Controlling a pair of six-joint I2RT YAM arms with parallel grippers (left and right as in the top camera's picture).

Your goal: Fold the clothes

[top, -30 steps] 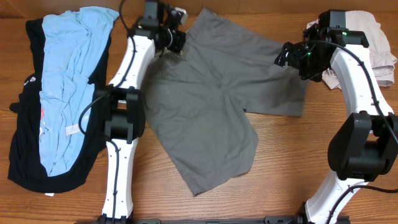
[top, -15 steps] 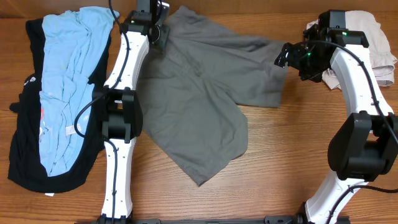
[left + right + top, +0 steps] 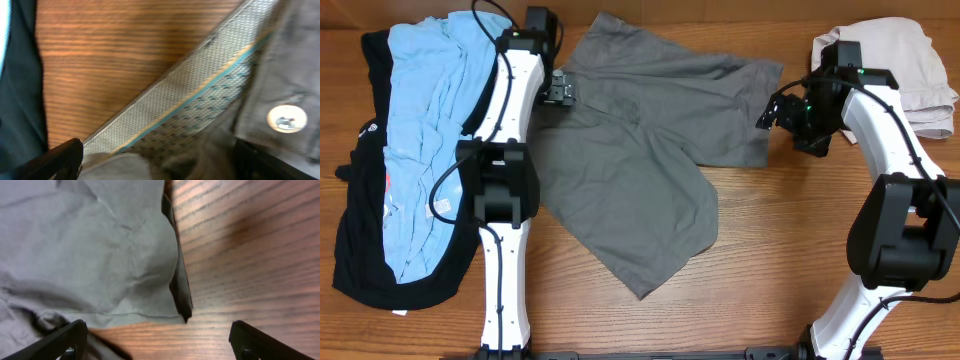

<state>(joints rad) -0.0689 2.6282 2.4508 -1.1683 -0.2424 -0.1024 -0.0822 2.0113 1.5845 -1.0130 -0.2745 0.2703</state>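
Note:
The grey shorts lie spread at the table's centre, with the waistband at the upper left and one leg reaching right. My left gripper hovers low over the waistband, open. In the left wrist view its fingers straddle the pale patterned lining and a rumpled grey fold, beside a metal snap. My right gripper is open just off the right leg's hem. In the right wrist view the hem corner lies ahead of the gripper, over bare wood. The light-blue shirt lies on the black garment at the left.
A beige garment is heaped at the back right, behind my right arm. The white left arm runs between the shirt pile and the shorts. Bare wooden table shows in front of the shorts.
The left gripper dragged the waistband leftward, shifting the shorts left, then came down a little and opened, letting go. The right leg's hem slid away from the right gripper, which came down a little.

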